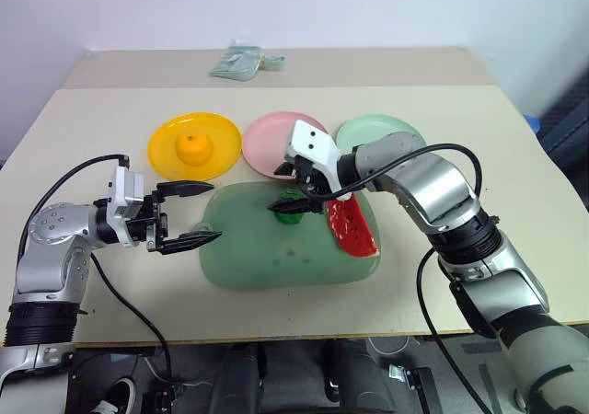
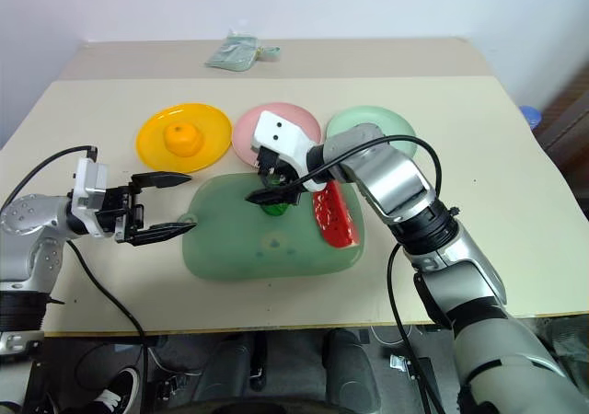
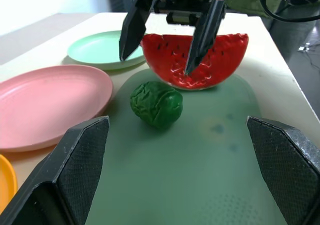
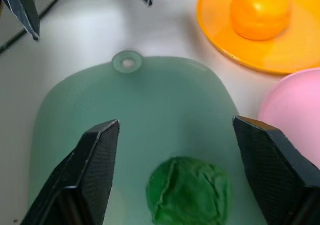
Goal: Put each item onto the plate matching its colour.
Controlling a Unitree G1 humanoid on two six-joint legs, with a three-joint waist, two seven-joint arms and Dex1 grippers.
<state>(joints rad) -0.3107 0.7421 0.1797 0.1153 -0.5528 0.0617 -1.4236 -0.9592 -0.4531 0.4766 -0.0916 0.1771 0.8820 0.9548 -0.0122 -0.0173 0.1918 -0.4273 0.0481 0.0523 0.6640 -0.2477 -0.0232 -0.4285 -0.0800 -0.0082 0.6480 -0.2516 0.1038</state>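
On the bench (image 1: pixel 442 285), the left jaws (image 1: pixel 189 213) stand wide open and empty, level, at the mat's (image 1: pixel 267 258) near-left edge. The green ball (image 4: pixel 189 189) lies on the mat, just below and between the right jaws (image 1: pixel 293 196), which stand part open and hold nothing. The watermelon (image 1: pixel 351 226) lies beside it. Beyond, the orange (image 1: pixel 192 146) sits on the yellow plate (image 1: pixel 166 161); the pink plate (image 1: pixel 262 138) and mint plate (image 1: pixel 373 131) are bare.
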